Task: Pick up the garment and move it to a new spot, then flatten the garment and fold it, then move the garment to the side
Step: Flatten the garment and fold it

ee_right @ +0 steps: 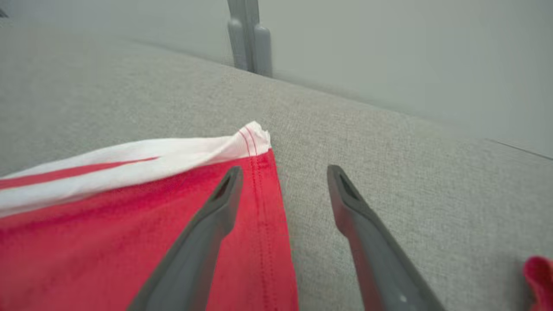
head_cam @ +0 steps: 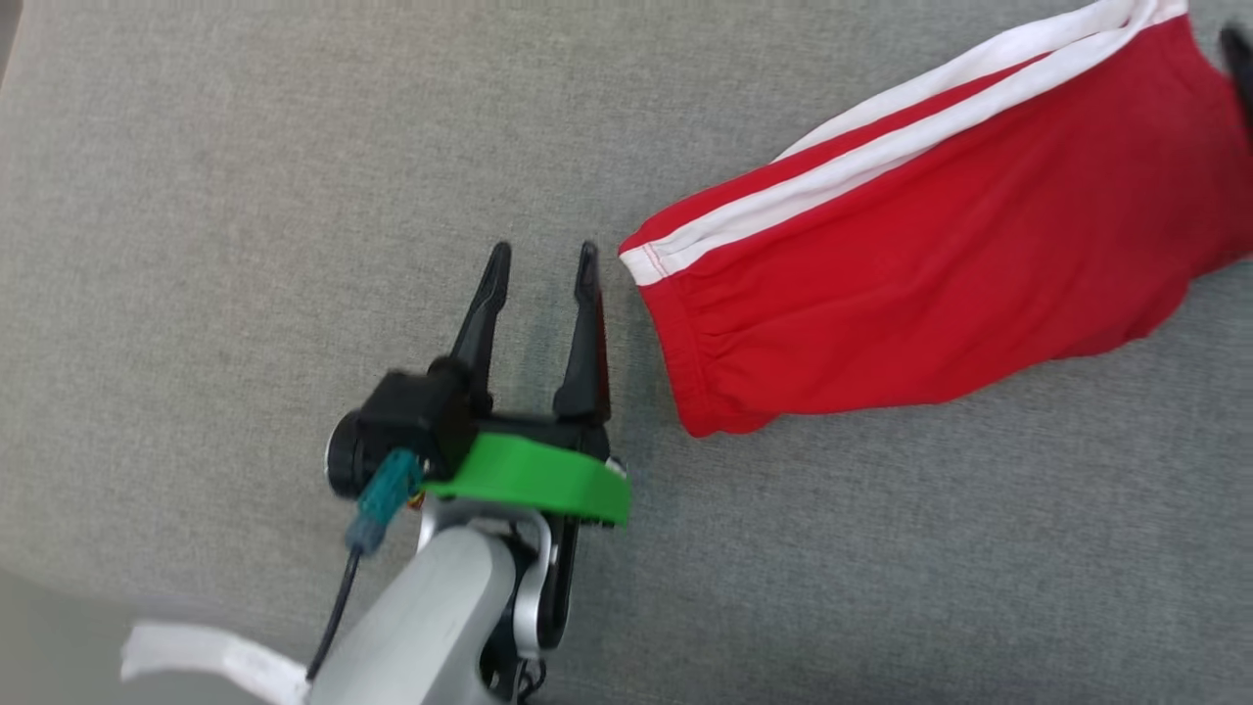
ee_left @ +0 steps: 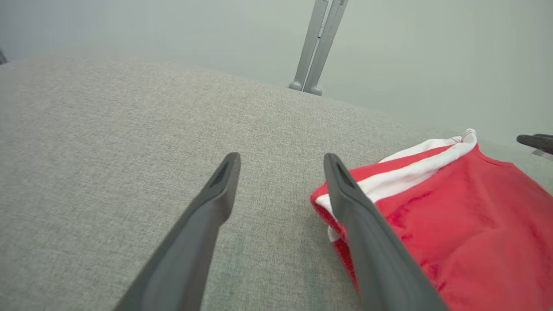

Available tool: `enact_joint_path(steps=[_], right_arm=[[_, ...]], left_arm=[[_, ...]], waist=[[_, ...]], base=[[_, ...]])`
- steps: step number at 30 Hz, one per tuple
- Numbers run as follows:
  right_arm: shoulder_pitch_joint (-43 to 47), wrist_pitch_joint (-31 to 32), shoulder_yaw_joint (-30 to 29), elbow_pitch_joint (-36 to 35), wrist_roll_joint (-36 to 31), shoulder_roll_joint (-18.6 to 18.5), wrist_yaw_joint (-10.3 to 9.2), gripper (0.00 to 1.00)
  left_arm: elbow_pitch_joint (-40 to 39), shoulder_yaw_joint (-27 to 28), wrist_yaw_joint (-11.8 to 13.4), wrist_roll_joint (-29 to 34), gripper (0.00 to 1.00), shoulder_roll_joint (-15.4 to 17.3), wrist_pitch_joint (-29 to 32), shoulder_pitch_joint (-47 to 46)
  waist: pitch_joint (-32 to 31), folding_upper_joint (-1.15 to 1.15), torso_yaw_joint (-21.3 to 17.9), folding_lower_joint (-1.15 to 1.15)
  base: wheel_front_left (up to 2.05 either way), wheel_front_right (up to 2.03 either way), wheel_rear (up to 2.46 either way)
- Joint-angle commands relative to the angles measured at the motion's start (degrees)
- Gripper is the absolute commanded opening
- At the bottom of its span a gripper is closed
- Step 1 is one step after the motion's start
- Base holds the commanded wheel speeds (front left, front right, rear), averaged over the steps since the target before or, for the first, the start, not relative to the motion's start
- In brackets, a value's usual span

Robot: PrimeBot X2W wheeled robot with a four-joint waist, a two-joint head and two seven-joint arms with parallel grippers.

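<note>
The garment [head_cam: 930, 264] is a red pair of shorts with white side stripes, lying folded on the grey cloth-covered table [head_cam: 245, 196] at the upper right. My left gripper [head_cam: 543, 253] stands open just left of its gathered waistband end, with nothing between the fingers. In the left wrist view the left gripper [ee_left: 281, 160] has its right finger over the edge of the garment [ee_left: 466, 216]. In the right wrist view my right gripper [ee_right: 285, 170] is open above the hem end of the garment [ee_right: 108, 224], with its left finger over the red cloth.
A grey metal post [ee_left: 317, 43] rises behind the table's far edge, seen too as the post [ee_right: 248, 39] in the right wrist view. A white strip [head_cam: 206, 656] hangs at the table's near left corner. A small red bit of cloth [ee_right: 538, 276] shows at lower right.
</note>
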Motion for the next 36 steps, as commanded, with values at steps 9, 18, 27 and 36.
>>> enact_joint_path(steps=[9, 18, 27, 36], right_arm=[[2.7, 4.6, 6.0, 0.6, 2.9, -2.6, 0.0, 1.0], [-1.5, 8.7, 7.7, 7.9, 0.7, -2.6, 0.0, 1.0], [0.9, 9.5, 5.5, 10.4, 9.1, 3.0, 0.07, 0.0], [5.3, 5.0, -2.2, 6.5, 15.5, 4.9, -0.03, 0.0]], left_arm=[[-5.4, 4.6, -0.4, 11.5, 1.0, -2.6, -0.4, 10.4], [-6.1, 6.7, -3.4, 14.6, 1.0, -3.8, -0.4, 12.2], [-5.1, 9.1, -4.8, 14.7, 1.0, -3.8, -0.4, 15.3], [-1.6, 13.3, -9.7, 18.7, 1.0, -3.7, -0.4, 19.1]], waist=[[1.4, 0.0, -0.5, 0.0], [2.9, 0.0, 3.1, 0.0], [-1.6, 0.0, -1.9, 0.0], [-6.7, 0.0, -11.3, 0.0]], base=[[0.0, 0.0, 0.0], [0.0, 0.0, 0.0], [0.0, 0.0, 0.0], [0.0, 0.0, 0.0]])
